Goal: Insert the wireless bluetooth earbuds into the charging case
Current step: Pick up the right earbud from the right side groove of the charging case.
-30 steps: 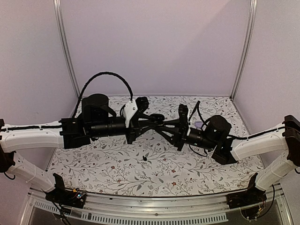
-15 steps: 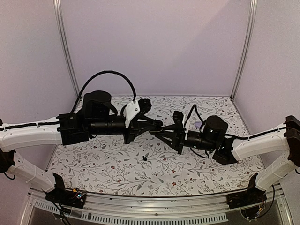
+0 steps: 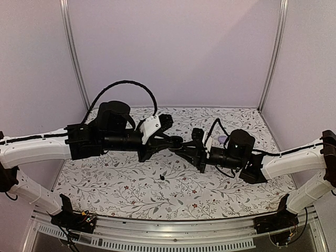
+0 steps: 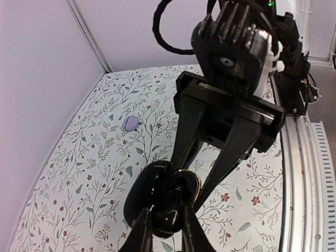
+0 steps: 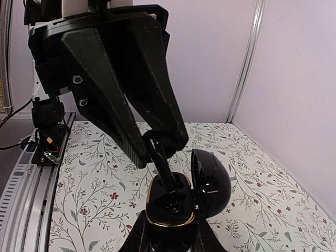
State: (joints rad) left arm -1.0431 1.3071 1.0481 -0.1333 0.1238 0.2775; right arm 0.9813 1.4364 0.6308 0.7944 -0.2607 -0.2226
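Observation:
The charging case (image 5: 170, 207) is glossy black with a gold rim, and its lid (image 5: 211, 181) hangs open to the back. My right gripper (image 5: 168, 237) is shut on its base and holds it above the cloth. My left gripper (image 4: 164, 235) comes from the opposite side, shut on one black earbud (image 5: 167, 170) whose stem reaches down into a well of the case. In the top view the left gripper (image 3: 176, 143) and the right gripper (image 3: 187, 149) meet over the table's middle. A second earbud (image 3: 162, 177) lies loose on the cloth in front of them.
A floral patterned cloth (image 3: 131, 189) covers the table. A small lavender disc (image 4: 130, 123) lies on it behind the right arm (image 3: 222, 139). Pale walls and metal posts (image 3: 73, 58) close off the back and sides. A rail (image 3: 168, 231) runs along the near edge.
Both arms have pushed closer together, and the point where the grippers meet has sunk a little toward the near side. Neither grip has changed. The loose earbud has stayed put.

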